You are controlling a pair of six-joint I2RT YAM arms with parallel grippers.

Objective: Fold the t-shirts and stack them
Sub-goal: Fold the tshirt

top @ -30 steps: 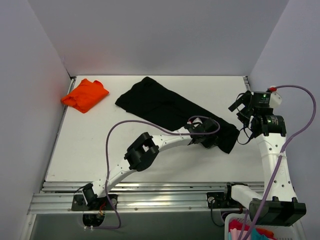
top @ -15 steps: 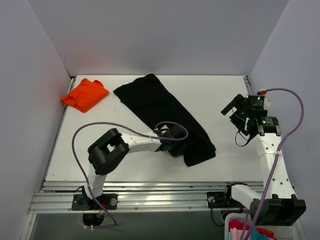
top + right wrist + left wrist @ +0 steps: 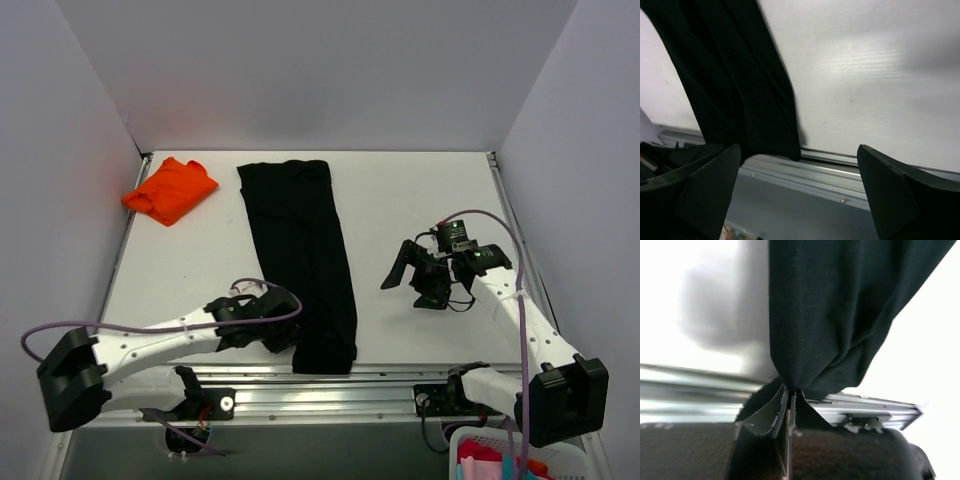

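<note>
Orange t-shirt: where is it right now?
Top view: the orange t-shirt lies folded in the far-left corner of the table, left of the far end of the black t-shirt and not touching it.

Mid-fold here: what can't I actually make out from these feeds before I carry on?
- Top view: left gripper fingertips, hidden under its own wrist; only the left wrist view shows them pinching the black shirt.
- Top view: the black shirt's sleeves, covered by the cloth itself.
- Top view: orange shirt folds, too small; absent from both wrist views.
- Top view: clothes bin, cut off by the bottom edge.
</note>
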